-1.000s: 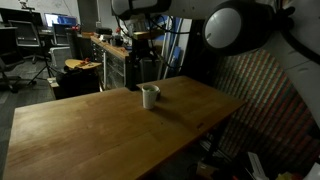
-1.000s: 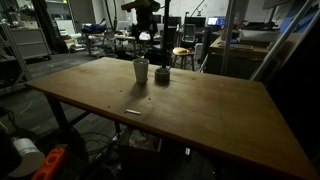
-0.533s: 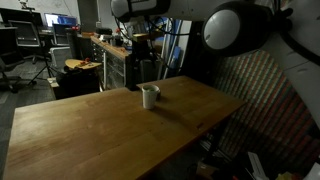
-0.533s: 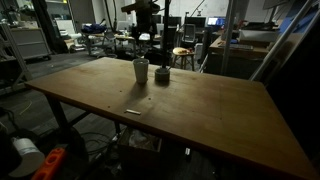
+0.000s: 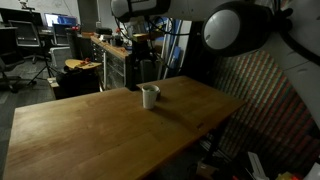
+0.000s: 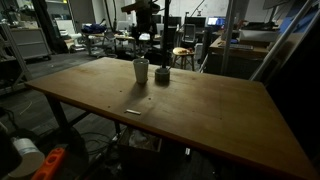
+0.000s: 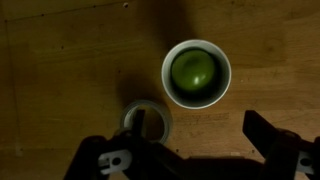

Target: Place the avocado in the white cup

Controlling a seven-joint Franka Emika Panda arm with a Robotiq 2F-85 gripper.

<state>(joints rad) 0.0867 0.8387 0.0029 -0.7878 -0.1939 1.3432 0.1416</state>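
Note:
In the wrist view the white cup (image 7: 196, 73) stands upright on the wooden table, seen from straight above. The green avocado (image 7: 193, 70) lies inside it. My gripper (image 7: 197, 120) is open and empty, with its dark fingers at the lower left and lower right of that view, high above the cup. In both exterior views the cup (image 5: 149, 96) (image 6: 141, 70) stands near the table's far edge, with the gripper (image 5: 141, 45) (image 6: 147, 34) well above it. The avocado is mostly hidden in the exterior views.
A roll of tape (image 7: 146, 120) lies flat right beside the cup; it also shows in an exterior view (image 6: 161, 75). A small pale scrap (image 6: 133, 111) lies on the wooden table (image 6: 200, 110). Workshop benches and chairs stand behind the table.

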